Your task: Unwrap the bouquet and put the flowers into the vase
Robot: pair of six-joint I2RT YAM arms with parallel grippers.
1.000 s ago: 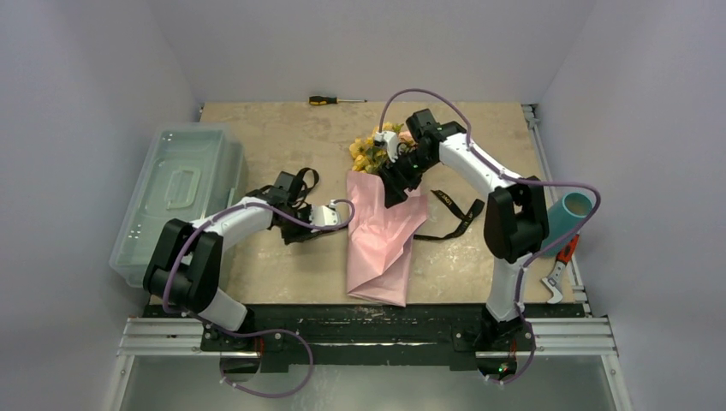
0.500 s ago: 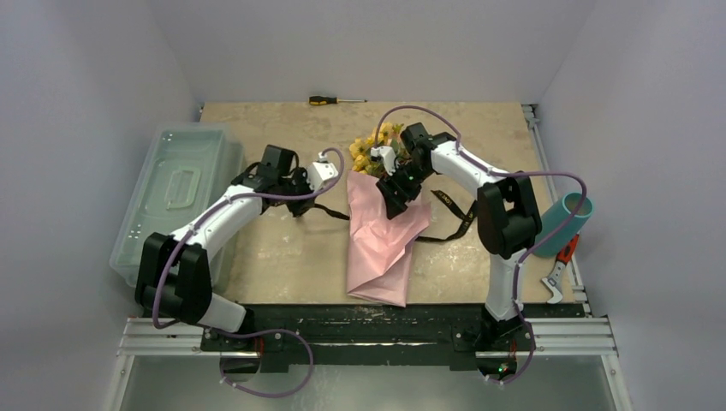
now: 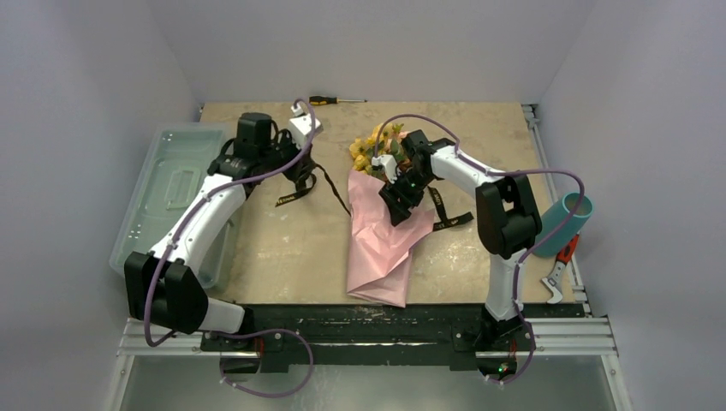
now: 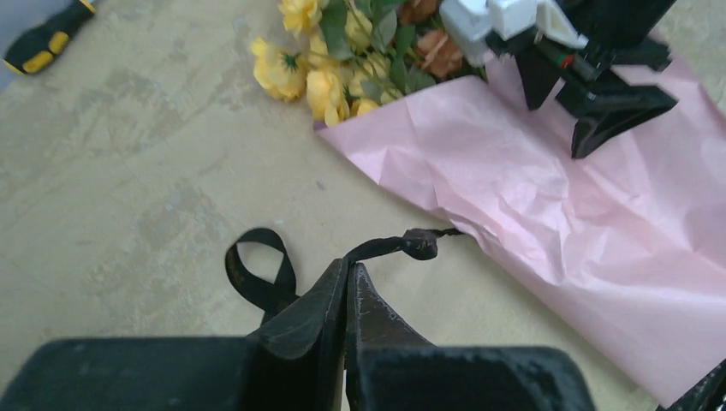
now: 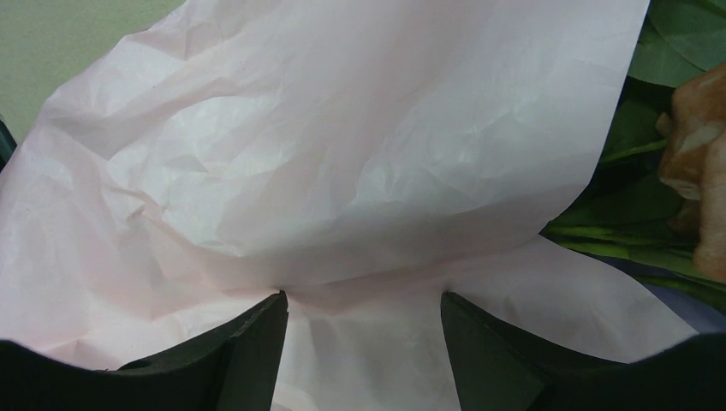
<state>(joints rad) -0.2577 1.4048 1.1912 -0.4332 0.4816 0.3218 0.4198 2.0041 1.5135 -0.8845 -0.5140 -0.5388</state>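
The bouquet point(image 3: 381, 244) lies mid-table in its pink paper point(image 4: 531, 197), its flowers point(image 3: 372, 150) pointing to the far side. Yellow blooms point(image 4: 330, 73) show in the left wrist view, green leaves point(image 5: 651, 197) in the right wrist view. My left gripper point(image 3: 306, 167) is raised left of the bouquet, shut point(image 4: 349, 265) on the black ribbon point(image 4: 411, 244), whose knotted strand runs under the paper. My right gripper point(image 3: 398, 201) stands open, its tips pressed on the pink paper point(image 5: 342, 154) with paper between them point(image 5: 364, 295). The teal vase point(image 3: 567, 218) lies tilted at the right edge.
A translucent lidded box point(image 3: 171, 193) stands at the left edge, beside the left arm. A yellow-and-black screwdriver point(image 3: 334, 100) lies at the far edge. A red-handled tool point(image 3: 558, 265) lies below the vase. A ribbon end point(image 3: 454, 218) trails right of the bouquet.
My left gripper closed on the ribbon and rose toward the far side, pulling it. The ribbon's right end slid closer to the bouquet. My right gripper came down onto the paper.
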